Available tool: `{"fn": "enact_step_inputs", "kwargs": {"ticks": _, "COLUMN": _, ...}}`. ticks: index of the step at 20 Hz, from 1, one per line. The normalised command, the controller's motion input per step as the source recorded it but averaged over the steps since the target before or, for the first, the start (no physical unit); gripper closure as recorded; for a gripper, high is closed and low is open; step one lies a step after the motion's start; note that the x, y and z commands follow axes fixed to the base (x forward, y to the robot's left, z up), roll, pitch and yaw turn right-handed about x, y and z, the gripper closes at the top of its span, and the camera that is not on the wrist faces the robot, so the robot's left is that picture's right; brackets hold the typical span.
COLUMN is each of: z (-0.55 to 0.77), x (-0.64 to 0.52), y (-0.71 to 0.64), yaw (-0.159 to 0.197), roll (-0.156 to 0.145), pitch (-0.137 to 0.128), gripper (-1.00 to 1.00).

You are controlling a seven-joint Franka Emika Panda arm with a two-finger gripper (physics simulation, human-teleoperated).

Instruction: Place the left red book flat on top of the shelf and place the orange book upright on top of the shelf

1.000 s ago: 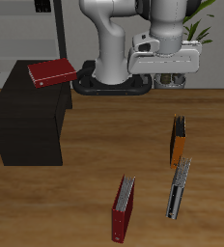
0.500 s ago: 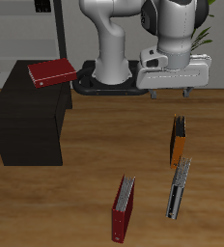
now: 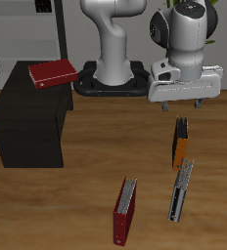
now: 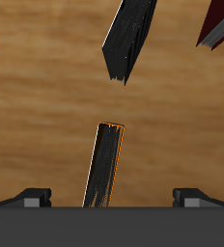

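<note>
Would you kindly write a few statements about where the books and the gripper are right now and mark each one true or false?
1. A red book lies flat on top of the black shelf. True.
2. The orange book already stands on the shelf. False: it stands on the wooden table, below the gripper.
3. The gripper holds a book. False: its open fingers hold nothing.
4. The grey-white book stands nearer the table's front edge than the orange book. True.
5. The darker-red book lies flat on the table. False: it stands on edge.
</note>
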Motion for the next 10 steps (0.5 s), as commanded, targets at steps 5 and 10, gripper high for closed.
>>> {"fn": "enact_step_inputs", "kwargs": {"ticks": 5, "z": -0.21, "x": 0.04, "y": 0.17, "yaw": 0.037, "roll": -0.003, "pitch": -0.01, "gripper": -1.0}}
{"fn": "enact_step_inputs", "kwargs": {"ticks": 10, "z": -0.25, "x": 0.08, "y": 0.09, "yaw": -0.011, "roll": -0.003, "pitch": 0.01, "gripper": -1.0}}
